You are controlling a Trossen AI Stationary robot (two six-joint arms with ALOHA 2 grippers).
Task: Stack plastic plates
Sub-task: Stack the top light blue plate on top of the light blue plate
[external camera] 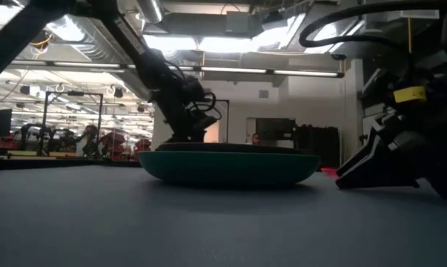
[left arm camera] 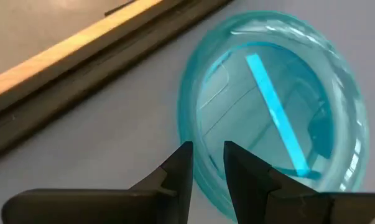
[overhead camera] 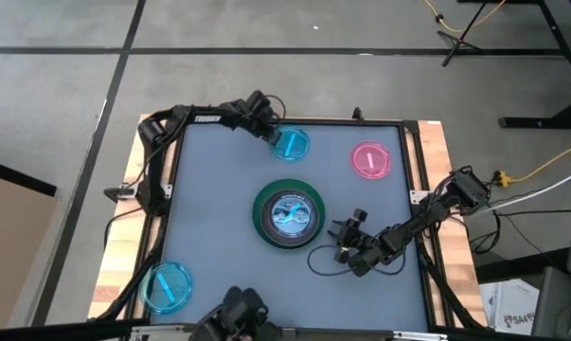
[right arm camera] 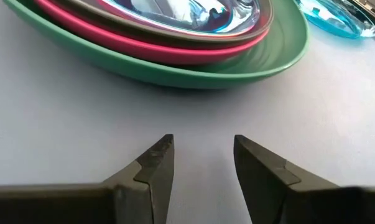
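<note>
A stack sits mid-table: a dark green plate [overhead camera: 260, 225] at the bottom, then a hot-pink plate [right arm camera: 175, 50], a dark grey one and a translucent one [overhead camera: 290, 214] on top. One translucent blue plate [overhead camera: 292, 145] lies near the far edge, and my left gripper [left arm camera: 207, 155] is part open at its rim. A translucent pink plate [overhead camera: 371, 160] lies far right, and a second blue plate [overhead camera: 167, 287] lies near left. My right gripper [right arm camera: 204, 149] is open, low over the table just right of the stack, touching nothing. My left gripper is not yet pinching the rim [left arm camera: 203, 177] of the far blue plate on the side toward the table's far-left corner. One finger [left arm camera: 181, 168] is outside the rim and the other [left arm camera: 237, 171] is over the plate's inside. The fingers slant down from the far left. Whether the plate is off the table I cannot tell.
The table's raised dark frame and wooden edge [left arm camera: 81, 56] run close behind the far blue plate. Bare grey tabletop [overhead camera: 219, 180] lies between the plates. The low view shows the green plate [external camera: 230, 167] in front of the left arm [external camera: 182, 96], with the right gripper [external camera: 371, 167] beside it.
</note>
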